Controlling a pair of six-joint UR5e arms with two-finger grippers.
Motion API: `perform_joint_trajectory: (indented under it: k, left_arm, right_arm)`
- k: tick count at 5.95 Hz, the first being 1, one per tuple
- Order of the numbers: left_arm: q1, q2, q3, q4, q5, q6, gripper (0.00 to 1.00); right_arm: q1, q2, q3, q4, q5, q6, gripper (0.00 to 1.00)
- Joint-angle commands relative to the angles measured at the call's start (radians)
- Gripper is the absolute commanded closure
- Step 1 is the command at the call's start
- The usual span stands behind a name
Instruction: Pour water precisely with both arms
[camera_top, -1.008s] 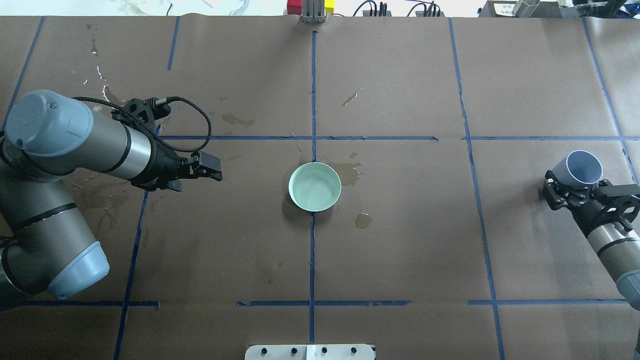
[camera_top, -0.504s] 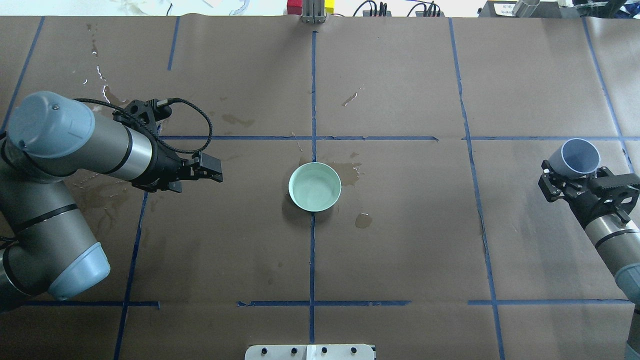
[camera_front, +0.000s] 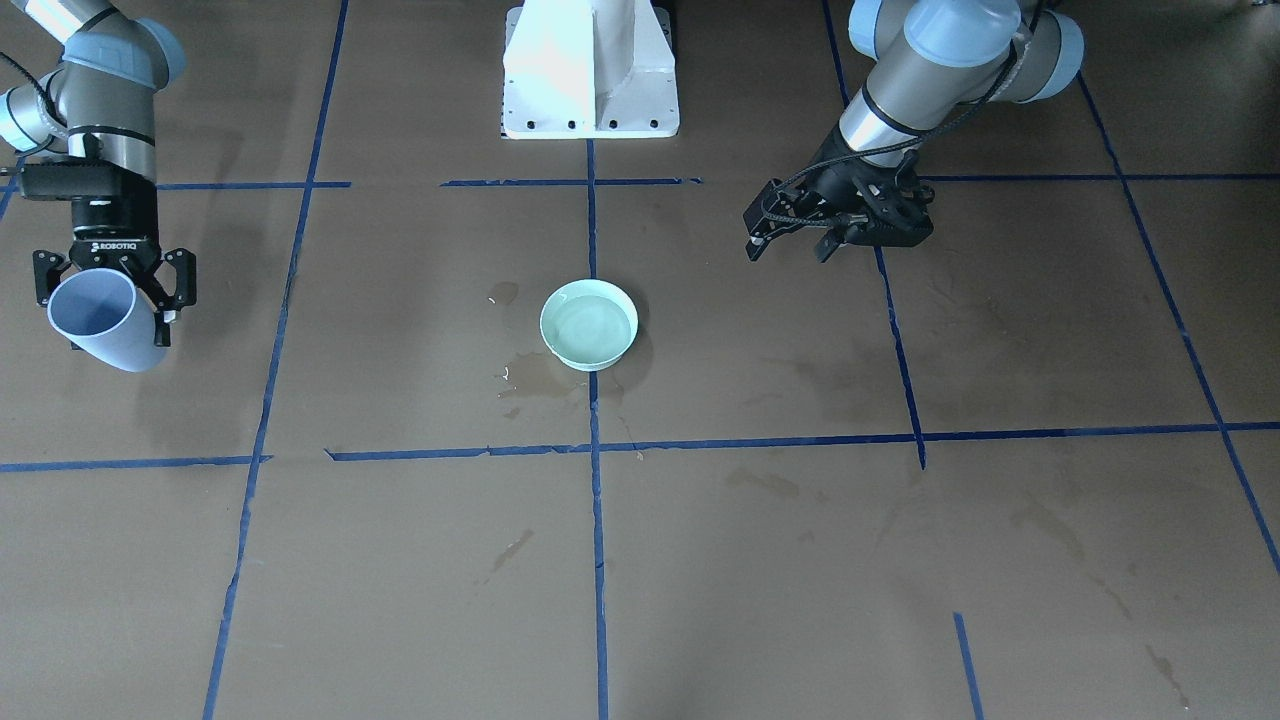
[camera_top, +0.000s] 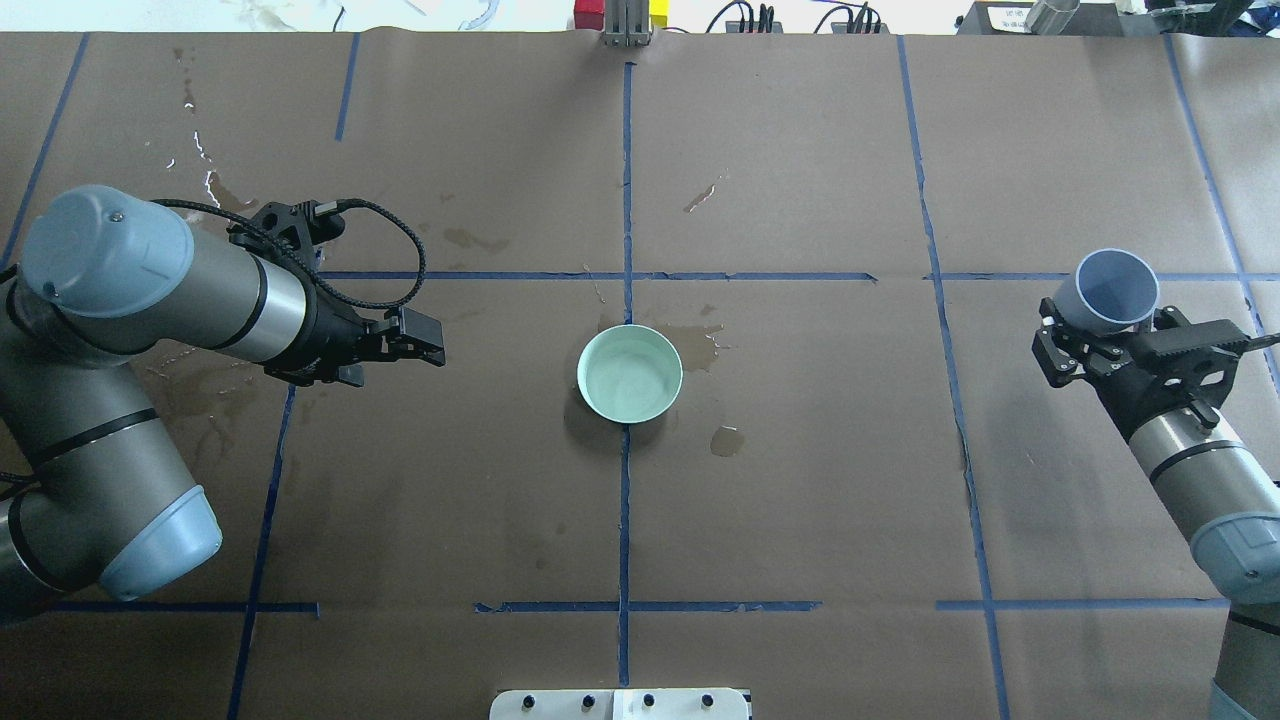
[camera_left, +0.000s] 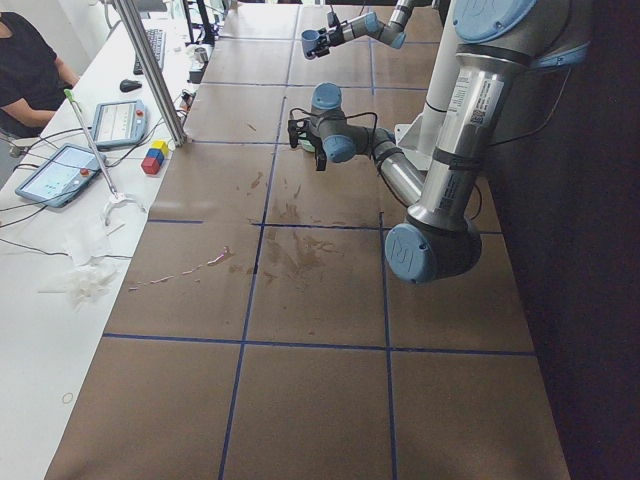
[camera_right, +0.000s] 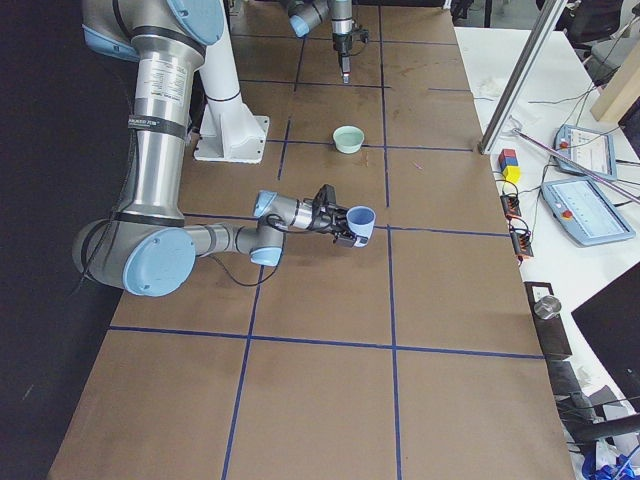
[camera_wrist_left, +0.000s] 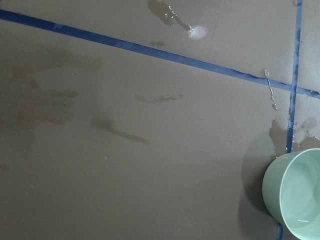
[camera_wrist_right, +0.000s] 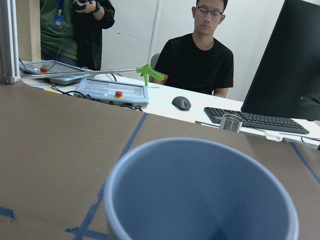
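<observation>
The water (camera_top: 628, 378) lies as a shallow, faintly glossy pool inside a pale green bowl (camera_top: 582, 372), which stands upright at the middle of the table (camera_top: 800, 500), on a blue tape line just short of where it crosses another. Some has landed outside it: a wet patch (camera_top: 697, 340) touches the bowl on the side toward the far edge and the robot's right, and a small separate puddle (camera_top: 727, 441) sits near it toward the robot's own edge. Shiny drops and streaks (camera_top: 200, 160) also show near the far corner on the robot's left, with dull damp stains (camera_top: 205, 395) under the left arm (camera_top: 150, 290). The left end effector (camera_top: 425, 340) hangs between that end of the table and the bowl, well apart from the bowl, pointing toward it; in the front-facing view its fingers (camera_front: 755, 245) are spread with nothing between them. Its wrist camera catches the bowl's rim (camera_wrist_left: 270, 185) at the lower right corner of its view. At the table's end on the robot's right, the right end effector (camera_top: 1105, 322) is clamped around a blue-grey cup (camera_top: 1118, 285), held about upright with its mouth turned up. The right arm (camera_top: 1190, 470) reaches in from the near corner on that side. The white pedestal (camera_front: 590, 70) stands at the middle of the robot's edge.
</observation>
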Motion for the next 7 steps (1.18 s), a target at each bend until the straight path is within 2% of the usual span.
perform_joint_trajectory:
  k: [1,2,4,5,6,7]
  left_arm:
    - [-0.004,0.000,0.004,0.005,0.010,0.000,0.00]
    - [-0.004,0.002,0.009,0.007,0.010,0.000,0.00]
    - [-0.008,0.014,0.012,0.010,0.010,0.002,0.00]
    - [-0.013,0.024,0.010,0.008,0.011,0.006,0.00]
    - [-0.014,0.032,0.010,0.008,0.011,0.009,0.00]
    - [-0.025,0.037,-0.002,0.008,0.010,0.009,0.00]
  right_arm:
    - [-0.018,0.084,0.150,-0.246,-0.005,-0.003,0.94]
    - [-0.038,0.106,0.222,-0.378,-0.004,-0.001,0.94]
    - [-0.107,0.349,0.224,-0.675,-0.019,0.005,0.97]
    - [-0.183,0.368,0.214,-0.687,-0.061,0.006,1.00]
    - [-0.231,0.466,0.179,-0.788,-0.133,0.002,1.00]
    - [-0.233,0.576,0.149,-0.976,-0.167,0.002,0.99]
